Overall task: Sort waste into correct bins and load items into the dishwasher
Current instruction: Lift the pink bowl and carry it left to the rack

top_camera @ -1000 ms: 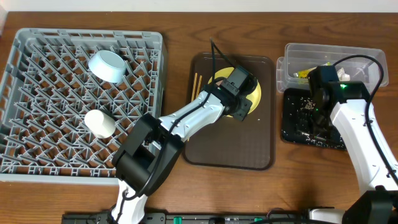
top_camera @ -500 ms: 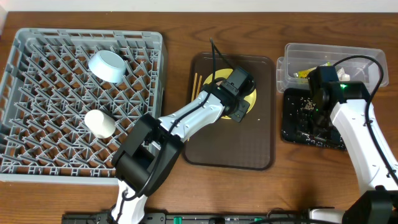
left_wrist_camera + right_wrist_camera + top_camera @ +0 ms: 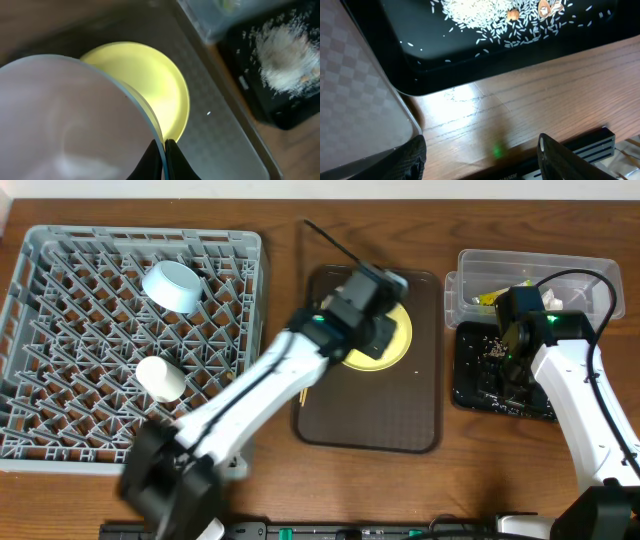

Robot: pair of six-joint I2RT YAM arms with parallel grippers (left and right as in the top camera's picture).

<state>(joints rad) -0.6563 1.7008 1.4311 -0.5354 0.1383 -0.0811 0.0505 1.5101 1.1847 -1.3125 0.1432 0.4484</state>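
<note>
White bowl [image 3: 65, 125] is clamped by its rim in the left tool [image 3: 162, 152], one finger inside the rim and one outside. It sits tilted over the plate [image 3: 395, 340]. Whether bowl and plate touch cannot be told. In the overhead view the left arm is blurred and hides the bowl.

- Plate lies flat in the far half of the serving tray [image 3: 370, 415], which is mid-table.
- Rack [image 3: 130, 235] fills the left side of the table. Blue bowl [image 3: 172, 286] is on its side in the far part of the rack. Cup [image 3: 160, 377] lies lower down, toward the rack's middle, well apart from the bowl.
- Tub [image 3: 590, 270] is at the far right corner, with the wrapper [image 3: 486, 298] inside at its left end.
- Black tray [image 3: 470, 370] sits just on the near side of the tub, by the right edge. Crumbs [image 3: 480, 12] are heaped and scattered inside it.
- Right tool [image 3: 482, 157] is spread wide with nothing between its fingers. It hangs over bare table [image 3: 460, 480] at the black tray's near left corner, beside the serving tray's right rim.
</note>
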